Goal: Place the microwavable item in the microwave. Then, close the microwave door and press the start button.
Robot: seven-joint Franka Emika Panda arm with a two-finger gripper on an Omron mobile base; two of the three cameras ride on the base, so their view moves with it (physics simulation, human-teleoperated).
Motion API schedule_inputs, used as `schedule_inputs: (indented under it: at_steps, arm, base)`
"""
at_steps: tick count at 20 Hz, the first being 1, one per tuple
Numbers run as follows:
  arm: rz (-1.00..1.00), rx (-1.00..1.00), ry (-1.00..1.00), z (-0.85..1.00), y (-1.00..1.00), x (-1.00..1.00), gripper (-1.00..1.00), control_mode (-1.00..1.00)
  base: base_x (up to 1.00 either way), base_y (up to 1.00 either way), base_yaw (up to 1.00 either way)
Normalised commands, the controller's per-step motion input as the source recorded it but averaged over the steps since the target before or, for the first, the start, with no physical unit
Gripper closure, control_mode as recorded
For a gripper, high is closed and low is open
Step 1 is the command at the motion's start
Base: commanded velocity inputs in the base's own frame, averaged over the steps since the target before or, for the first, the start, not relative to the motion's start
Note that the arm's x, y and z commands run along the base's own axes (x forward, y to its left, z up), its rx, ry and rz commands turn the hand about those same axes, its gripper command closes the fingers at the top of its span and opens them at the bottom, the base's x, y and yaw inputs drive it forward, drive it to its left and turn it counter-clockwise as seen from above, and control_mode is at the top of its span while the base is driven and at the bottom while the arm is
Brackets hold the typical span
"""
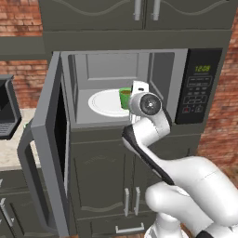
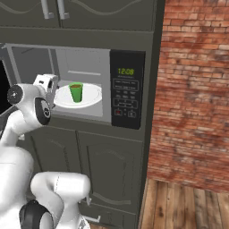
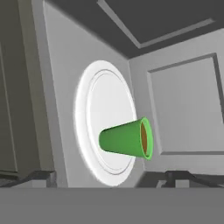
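So you've got step 1 basically sorted: the green cup (image 2: 76,92) is standing upright on the white turntable (image 2: 91,95) inside the microwave (image 1: 160,74), brown stuff visible in the top. In the hand view the whole scene is rolled sideways, so the cup looks like it's lying down, but it's just the camera.

The gripper (image 3: 109,177) is at the mouth of the oven with its fingers spread wide, 1 tip (image 3: 37,176) on each side of the bottom of that view, and nothing between them. The cup sits clear of both tips, so I'd call it released, not held.

What's left as far as I can see: 2 steps. The microwave door (image 1: 49,148) is swung wide open to the left, handle (image 1: 29,181) sticking out toward you, so it needs pushing shut once your arm is out of the cavity. Then the start button on the black keypad panel (image 2: 126,96), under the green display (image 2: 125,71). I can't make out which button is start at this size.
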Motion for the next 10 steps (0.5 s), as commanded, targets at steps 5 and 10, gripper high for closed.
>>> schedule_inputs:
  at_steps: [5,10]
  arm:
    - [0.0,-0.01,-0.01,0.36,0.0,-1.0,-1.0,-1.0]
    - [0.0,-0.08,0.0,0.17,0.05,-1.0,-1.0,-1.0]
  base:
    - [0.0,0.0,0.0]
    - [0.0,0.0,0.0]
